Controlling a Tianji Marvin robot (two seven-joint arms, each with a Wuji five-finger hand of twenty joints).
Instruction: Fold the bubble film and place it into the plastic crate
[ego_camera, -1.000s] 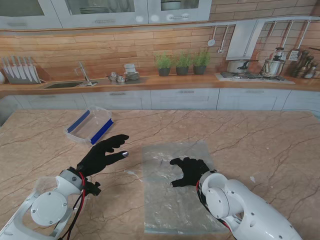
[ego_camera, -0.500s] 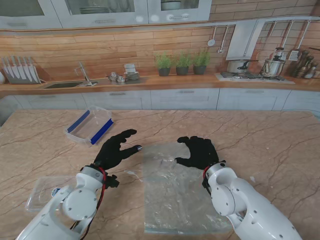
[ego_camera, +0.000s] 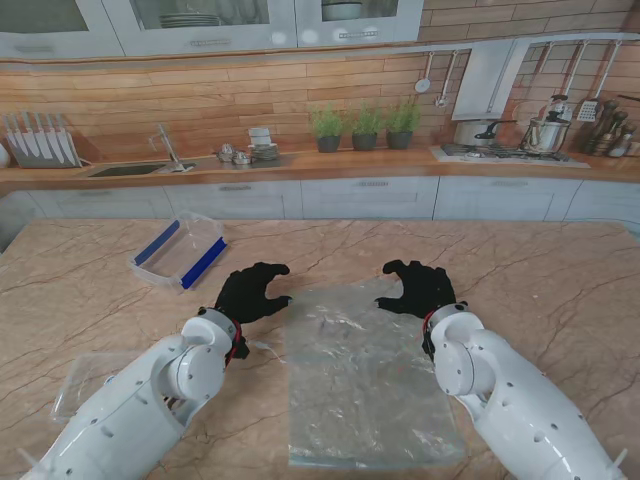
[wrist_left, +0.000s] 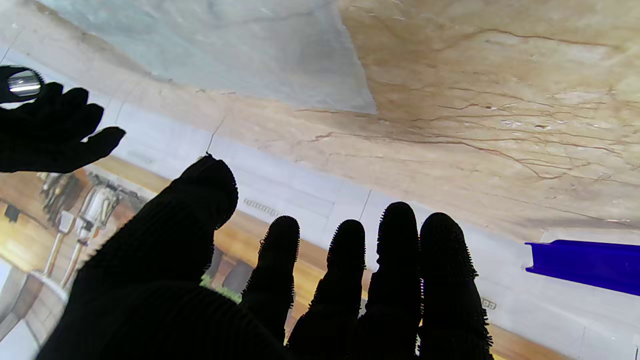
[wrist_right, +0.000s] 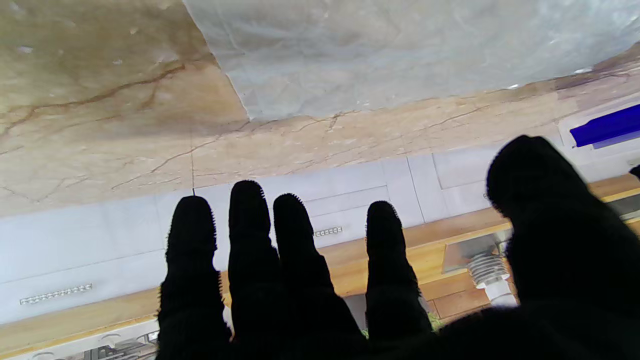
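Lying flat, the bubble film (ego_camera: 365, 375) has the spread, empty left hand (ego_camera: 250, 293) at 10 o'clock and right hand (ego_camera: 419, 287) at 2.

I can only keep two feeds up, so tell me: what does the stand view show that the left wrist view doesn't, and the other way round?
Only the stand view shows the whole bubble film lying flat, the left hand and right hand open at its far corners, and the whole plastic crate far left. Only the left wrist view shows the left fingers off the table, holding nothing. Both show the film's far left corner, the right hand and the crate's blue edge.
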